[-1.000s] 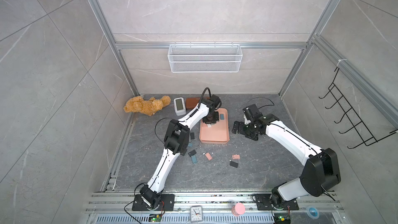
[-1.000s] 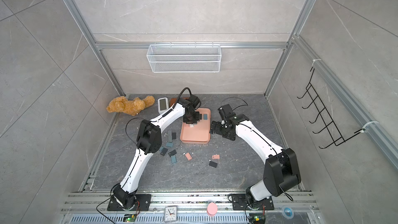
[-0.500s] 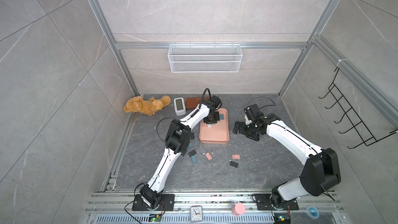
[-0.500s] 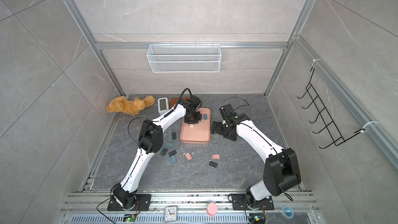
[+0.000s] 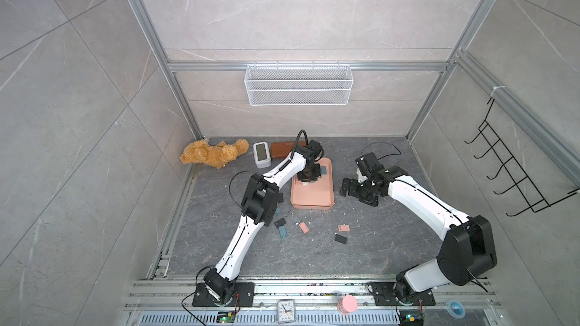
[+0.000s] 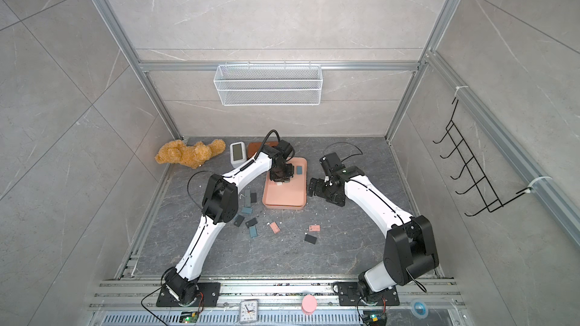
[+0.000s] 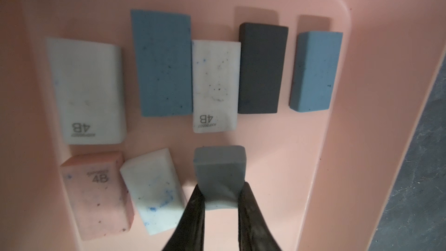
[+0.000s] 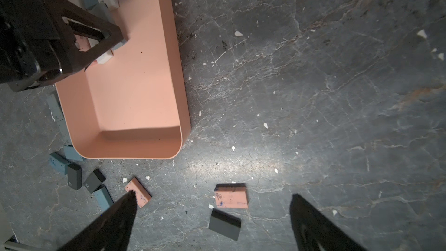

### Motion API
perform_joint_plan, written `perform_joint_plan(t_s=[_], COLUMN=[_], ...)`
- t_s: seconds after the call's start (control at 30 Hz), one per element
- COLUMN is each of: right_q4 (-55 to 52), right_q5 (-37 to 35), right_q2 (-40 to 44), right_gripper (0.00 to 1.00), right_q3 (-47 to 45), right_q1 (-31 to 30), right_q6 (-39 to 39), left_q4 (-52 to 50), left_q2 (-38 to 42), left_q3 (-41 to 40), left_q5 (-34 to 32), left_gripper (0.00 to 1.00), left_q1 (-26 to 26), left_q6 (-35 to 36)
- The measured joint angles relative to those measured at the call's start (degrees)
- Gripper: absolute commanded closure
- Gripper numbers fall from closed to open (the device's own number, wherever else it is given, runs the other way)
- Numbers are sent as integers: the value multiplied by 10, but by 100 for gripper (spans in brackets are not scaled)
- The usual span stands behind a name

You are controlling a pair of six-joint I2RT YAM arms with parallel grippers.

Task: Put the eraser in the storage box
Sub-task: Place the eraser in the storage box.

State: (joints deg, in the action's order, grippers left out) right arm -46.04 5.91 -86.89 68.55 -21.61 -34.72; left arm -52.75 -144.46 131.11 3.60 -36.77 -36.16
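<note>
Item: small blue-grey rectangular rubber eraser (image 7: 219, 172), matt, corners slightly rounded, no print showing.
Location: inside the shallow salmon-pink plastic storage box (image 7: 277, 160), low over its floor; whether it touches the floor cannot be told.
Holder: left end effector (image 7: 220, 189), narrowed onto the eraser, its dark fingers (image 7: 196, 204) pinching the two long sides at the near end.
Long axis: straight out from the left end effector, in line with the fingers; the free end points toward a row of five erasers.
Neighbours: white blue-smudged eraser (image 7: 152, 189) just beside; white "4B" eraser (image 7: 214, 85) just ahead, apart.
Clearance: bare box floor on the side toward the right end effector.
Other arm: right end effector (image 8: 211, 201), spread wide and empty, outside the box over the dark marbled counter (image 8: 313, 92), near a loose pink eraser (image 8: 231, 197); the left is the nearer arm.
Step, judged: release; the fingers need only part.
Risk, judged: the eraser tipping onto the white neighbour.
</note>
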Motion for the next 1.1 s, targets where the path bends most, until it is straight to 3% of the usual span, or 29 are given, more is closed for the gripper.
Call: perform_joint_plan(t_s=[1.1], right_q4=[0], right_q5=[4], right_q2=[2], right_gripper=[0], right_q3=[-13], right_q1=[0], right_q6=[0], left_q4=[19], left_q2=[24], left_q3=[-43], left_q5=[2], left_gripper=[74], left_q1=[-5], left_q6=[-10])
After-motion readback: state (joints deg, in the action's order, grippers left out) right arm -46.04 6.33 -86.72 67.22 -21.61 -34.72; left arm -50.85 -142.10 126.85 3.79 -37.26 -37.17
